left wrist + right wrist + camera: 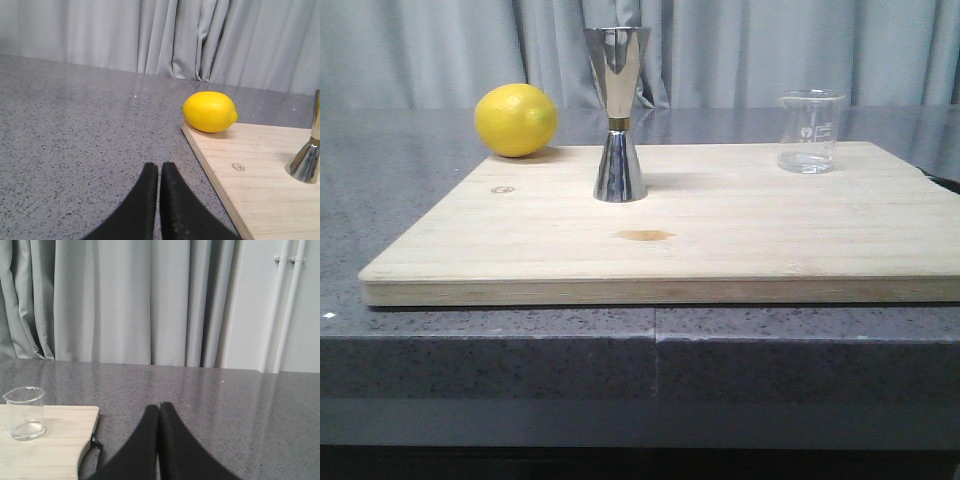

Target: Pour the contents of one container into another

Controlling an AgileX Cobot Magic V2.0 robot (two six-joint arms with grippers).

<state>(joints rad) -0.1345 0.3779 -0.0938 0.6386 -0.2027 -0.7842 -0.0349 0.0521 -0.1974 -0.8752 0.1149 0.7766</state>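
Resting low over the bare grey surface (75, 150), the left hand (159, 172) has its fingers pressed together on nothing; it sits off the board (260, 185), which lies just beside it toward the robot's middle. A lemon (210, 111) lies ahead of that hand at the board's far corner, probably only clutter, since the task does not call for it. Further in stands the jigger (618, 115), upright on its lower cone with the upper cup facing up, ready to receive a pour. It stands well apart from either hand.

A brownish spot (645, 236) marks the wood in front of it. The beaker (25, 412) stands upright near the board's far right part, ahead of the right hand (160, 412) and to its inner side; whether it holds liquid I cannot tell. That hand is likewise closed and empty over the surface, so I judge nothing has begun and it must open before reaching for the beaker.
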